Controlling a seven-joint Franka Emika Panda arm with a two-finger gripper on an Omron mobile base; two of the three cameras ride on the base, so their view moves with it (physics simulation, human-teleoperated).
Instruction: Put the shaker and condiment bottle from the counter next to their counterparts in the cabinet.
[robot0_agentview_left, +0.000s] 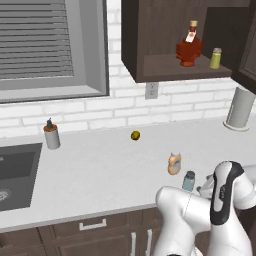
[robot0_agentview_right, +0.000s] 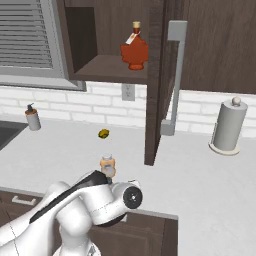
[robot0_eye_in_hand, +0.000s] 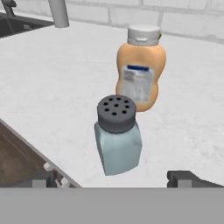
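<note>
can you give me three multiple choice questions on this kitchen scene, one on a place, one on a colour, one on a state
1. Where does the shaker stand?
A. on the cabinet shelf
B. on the counter, near its front edge
C. in the sink

2. What colour is the body of the condiment bottle?
A. orange-tan
B. dark red
C. green

3. How is the end effector?
A. shut on the shaker
B. shut on nothing
C. open, holding nothing

Key: 1 B, the hand view shows it on the worktop close to the edge. 2 A, its body is orange-tan under a pale cap. 3 C, both fingertips stand far apart, short of the shaker.
</note>
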